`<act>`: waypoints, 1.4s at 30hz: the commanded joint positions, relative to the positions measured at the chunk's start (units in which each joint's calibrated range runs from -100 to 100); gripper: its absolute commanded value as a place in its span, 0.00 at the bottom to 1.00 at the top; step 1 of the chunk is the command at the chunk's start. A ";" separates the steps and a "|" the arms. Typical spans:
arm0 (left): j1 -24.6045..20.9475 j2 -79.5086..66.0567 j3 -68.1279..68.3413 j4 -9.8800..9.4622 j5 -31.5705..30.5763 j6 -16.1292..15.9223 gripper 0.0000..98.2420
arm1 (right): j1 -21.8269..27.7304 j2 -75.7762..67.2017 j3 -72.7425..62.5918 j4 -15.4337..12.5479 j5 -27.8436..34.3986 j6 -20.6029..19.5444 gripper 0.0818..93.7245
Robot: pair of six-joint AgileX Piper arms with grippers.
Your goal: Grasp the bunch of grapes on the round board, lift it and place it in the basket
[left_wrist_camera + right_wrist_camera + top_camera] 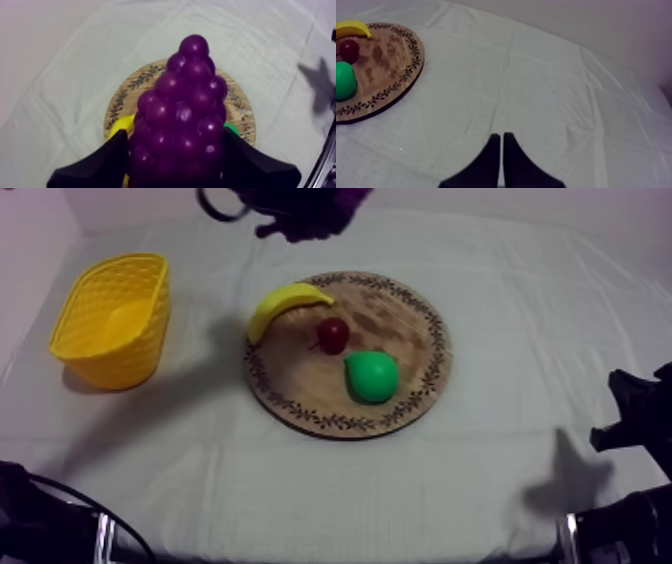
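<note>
Right gripper [502, 141] at four o'clock: fingers pressed together. Beyond the round patterned wooden board [400, 313], at twelve, left gripper [175, 155] pinches the purple bunch of grapes [187, 110] aloft; slipping, it could miss the yellow lattice basket [100, 360] at nine.

The grapes [185, 115] are shiny dark purple. The basket [110, 368] is yellow with a criss-cross weave. The board [400, 308] is brown wood with dark leaves round its rim. On it, the banana [285, 303] at ten o'clock is yellow, the pear [372, 376] at five o'clock green.
</note>
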 commanded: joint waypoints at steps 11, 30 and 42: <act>-12.07 -17.44 13.12 1.05 1.04 -0.46 0.43 | -0.02 -0.01 0.04 0.00 -0.03 0.17 0.00; -26.34 -24.85 24.21 1.27 1.30 1.26 0.39 | -0.02 -0.01 0.04 0.00 -0.03 0.17 0.00; -29.11 -18.67 24.02 -1.13 1.62 1.11 0.38 | -0.02 -0.01 0.04 0.00 -0.03 0.17 0.00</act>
